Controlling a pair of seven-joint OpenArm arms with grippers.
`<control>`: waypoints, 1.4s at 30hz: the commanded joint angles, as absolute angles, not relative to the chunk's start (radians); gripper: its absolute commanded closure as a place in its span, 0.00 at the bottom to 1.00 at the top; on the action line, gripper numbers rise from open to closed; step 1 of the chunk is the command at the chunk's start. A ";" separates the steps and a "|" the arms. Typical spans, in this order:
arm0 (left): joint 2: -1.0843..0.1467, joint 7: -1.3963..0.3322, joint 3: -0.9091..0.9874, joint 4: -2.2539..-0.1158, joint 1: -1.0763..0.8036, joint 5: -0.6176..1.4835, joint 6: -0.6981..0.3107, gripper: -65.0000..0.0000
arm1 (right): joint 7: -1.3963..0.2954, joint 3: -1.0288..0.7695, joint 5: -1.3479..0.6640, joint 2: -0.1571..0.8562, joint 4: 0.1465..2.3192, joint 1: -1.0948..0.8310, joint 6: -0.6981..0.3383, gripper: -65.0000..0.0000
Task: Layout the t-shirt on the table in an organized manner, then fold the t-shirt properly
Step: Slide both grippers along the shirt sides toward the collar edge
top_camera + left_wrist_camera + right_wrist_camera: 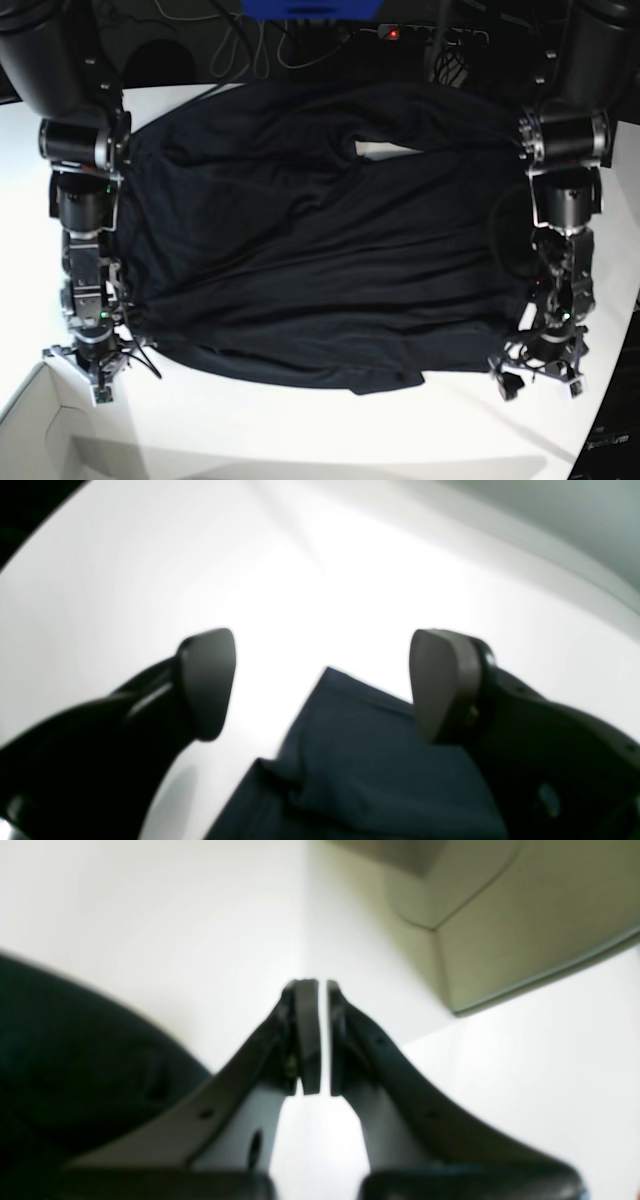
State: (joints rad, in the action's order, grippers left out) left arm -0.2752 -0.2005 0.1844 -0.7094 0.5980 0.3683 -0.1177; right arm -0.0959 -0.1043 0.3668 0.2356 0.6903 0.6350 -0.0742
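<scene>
The t-shirt (pixel 310 250) lies spread over the middle of the bench (pixel 300 430), mostly flat but creased, with a small white gap showing near the collar and an uneven near hem. The left end effector (pixel 540 372) stands wide apart and empty beside one corner of the cloth; its wrist view shows that corner between the pads without contact. The right end effector (pixel 98 372) is closed to a thin slit and holds nothing, with the cloth edge just beside it. Judged risks: a fold started now would trap the diagonal creases and the bunched near hem, giving a crooked result; a grasp by the left end effector could catch only the top layer or miss the thin fabric against the bench; the closed right end effector must part before any pinch, or it will merely push and rumple the edge. A white box corner (pixel 45 425) sits close to the right end effector and could obstruct a low sweep. Cables (pixel 250 35) lie beyond the far edge, clear of the cloth.
</scene>
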 commanded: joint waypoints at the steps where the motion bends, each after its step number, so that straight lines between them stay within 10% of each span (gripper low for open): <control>1: -0.286 -0.214 0.188 -0.779 0.591 0.369 -0.119 0.20 | -0.125 -0.108 0.360 0.248 0.768 0.628 -0.107 0.95; 10: -0.292 -0.450 0.191 -1.349 0.252 0.371 -0.117 0.20 | -0.627 -0.108 0.171 0.220 1.483 0.265 -0.420 0.95; 16: -0.286 -0.410 0.191 -1.300 0.150 0.369 -0.120 0.20 | -0.816 -0.108 0.147 0.153 1.744 0.065 -0.513 0.95; 42: -0.223 0.076 0.179 -0.309 0.657 0.282 -0.125 0.20 | -0.449 -0.179 0.148 0.289 0.946 0.328 -0.535 0.95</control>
